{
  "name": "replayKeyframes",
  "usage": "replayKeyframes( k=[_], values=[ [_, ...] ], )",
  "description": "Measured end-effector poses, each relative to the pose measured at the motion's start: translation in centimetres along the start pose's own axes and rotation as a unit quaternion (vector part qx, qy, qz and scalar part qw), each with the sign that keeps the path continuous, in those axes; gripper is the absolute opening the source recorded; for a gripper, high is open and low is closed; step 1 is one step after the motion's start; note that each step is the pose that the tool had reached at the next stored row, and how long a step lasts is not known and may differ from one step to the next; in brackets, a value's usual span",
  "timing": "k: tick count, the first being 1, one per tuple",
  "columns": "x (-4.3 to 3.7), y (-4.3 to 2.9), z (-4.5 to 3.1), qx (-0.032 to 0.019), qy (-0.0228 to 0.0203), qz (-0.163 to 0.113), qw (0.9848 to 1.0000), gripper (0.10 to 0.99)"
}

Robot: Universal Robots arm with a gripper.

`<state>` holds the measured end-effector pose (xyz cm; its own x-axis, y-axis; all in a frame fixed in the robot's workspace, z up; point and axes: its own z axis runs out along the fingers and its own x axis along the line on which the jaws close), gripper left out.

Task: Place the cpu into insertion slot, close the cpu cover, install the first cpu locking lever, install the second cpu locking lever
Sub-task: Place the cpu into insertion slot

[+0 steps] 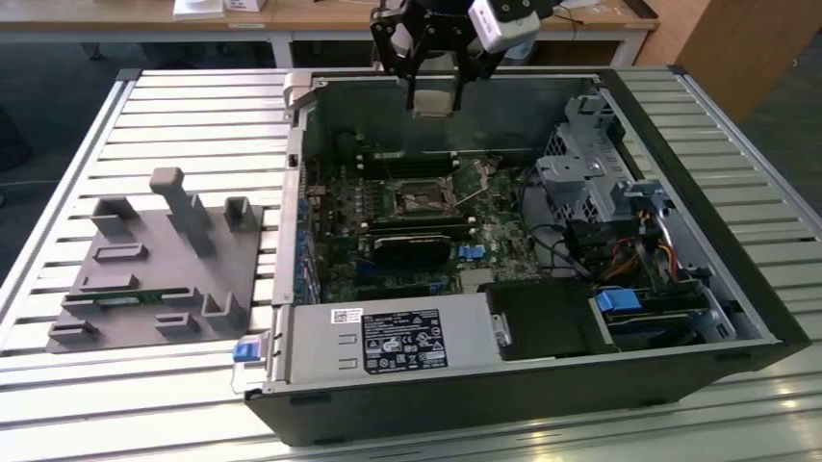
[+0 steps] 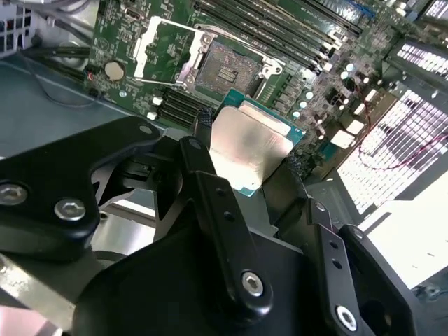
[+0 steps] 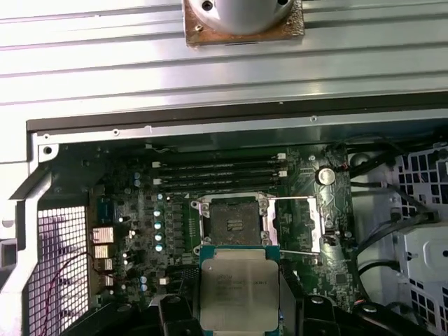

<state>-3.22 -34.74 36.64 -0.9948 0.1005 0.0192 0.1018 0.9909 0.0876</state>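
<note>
One chip clamped in the pincer, high over the open case.
The gripper (image 1: 434,89) hangs at the upper middle of the exterior view, above the far rim of the computer case (image 1: 671,125), with free air on every side. Its fingers (image 2: 201,150) are pinched onto two opposite edges of the cpu (image 2: 253,143), silvery face up. Inside the case the insertion slot (image 3: 231,220) lies uncovered mid-board, well apart from the chip, and the cpu cover (image 2: 143,47) stands swung open just beside it.
</note>
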Motion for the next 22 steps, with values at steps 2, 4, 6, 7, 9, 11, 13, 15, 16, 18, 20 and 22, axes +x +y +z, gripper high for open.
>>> replayKeyframes(
  k=[2,4,6,7,9,11,13,15,16,18,20,22],
  values=[
    [0.0,0.01,0.0,-0.0001,-0.001,0.012,0.9999,0.541],
    [0.0,0.03,0.0,0.0,-0.0017,0.019,0.9998,0.541],
    [0.01,0.03,0.03,-0.0002,-0.0026,0.03,0.9996,0.541],
    [0.02,0.03,0.03,-0.0003,-0.0031,0.036,0.9994,0.541],
    [0.02,0.03,0.05,-0.0004,-0.004,0.046,0.9989,0.541],
    [0.03,0.03,0.07,-0.0006,-0.0049,0.055,0.9985,0.541],
    [0.09,0.03,0.08,-0.0007,-0.0054,0.061,0.9981,0.541],
    [0.1,0.02,0.08,-0.0008,-0.0055,0.062,0.998,0.541],
    [0.11,0.02,0.07,-0.0007,-0.0056,0.064,0.9979,0.541],
    [0.11,0.02,0.08,-0.0008,-0.0061,0.069,0.9976,0.541],
    [0.13,0.02,0.09,-0.001,-0.0066,0.075,0.9971,0.541],
    [0.13,0.02,0.09,-0.0011,-0.0072,0.082,0.9966,0.541]
  ],
)
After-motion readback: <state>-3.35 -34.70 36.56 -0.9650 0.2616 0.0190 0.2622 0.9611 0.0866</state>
